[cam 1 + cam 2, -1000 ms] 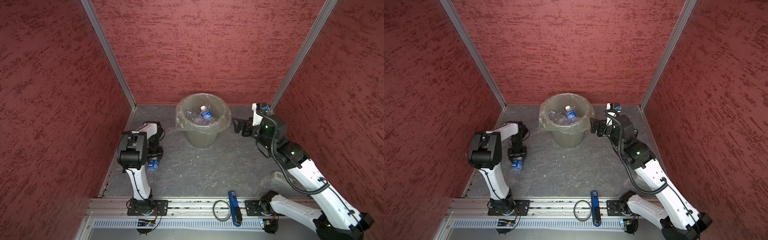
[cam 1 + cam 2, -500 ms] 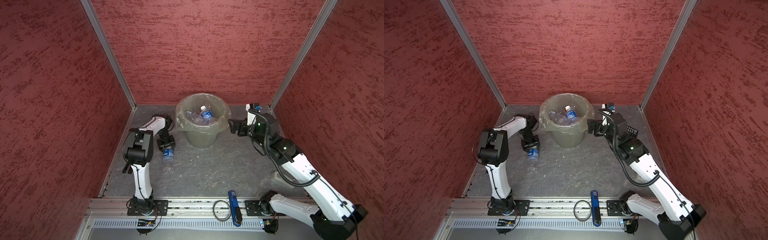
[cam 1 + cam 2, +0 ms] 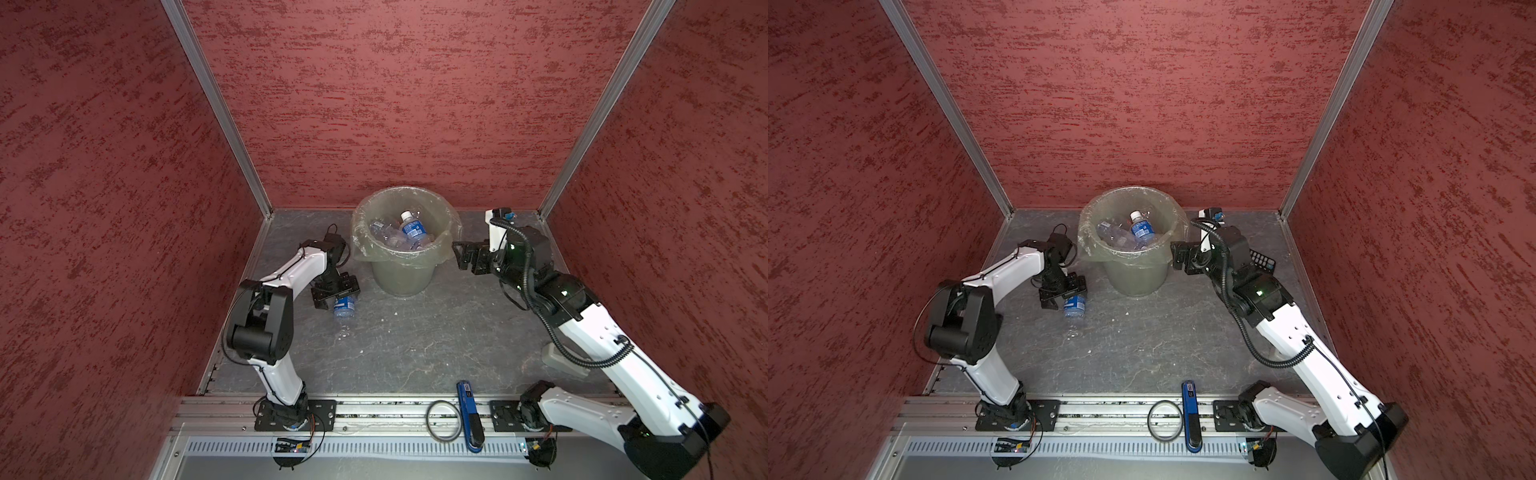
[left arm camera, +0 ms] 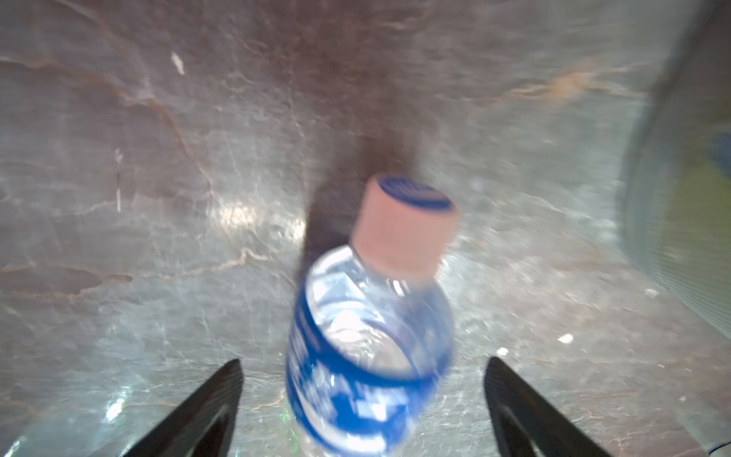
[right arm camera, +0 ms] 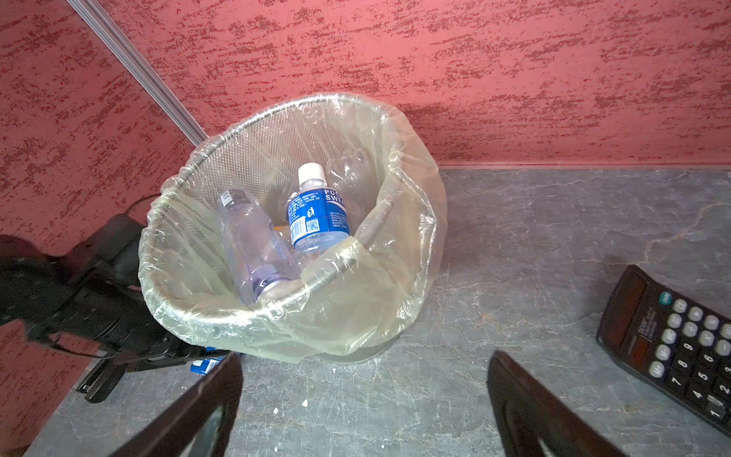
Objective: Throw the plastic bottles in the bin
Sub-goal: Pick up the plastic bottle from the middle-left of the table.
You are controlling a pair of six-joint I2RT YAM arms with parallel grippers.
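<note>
Several plastic bottles [image 5: 316, 213] are already lying in the bin [image 3: 401, 278], but one blue-labelled bottle [image 3: 344, 306] is sitting just beside it between the wide-open jaws of the left gripper [image 3: 336, 293], touched by neither, apparently released short of the rim. The right gripper [image 3: 464, 257] is hovering beside the bin, spread wide and empty, probably keeping clear.

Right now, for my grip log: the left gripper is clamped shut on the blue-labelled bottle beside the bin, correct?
Not shut: in the left wrist view the left gripper stands open, its jaws clear of the blue-labelled bottle beside the bin.
</note>
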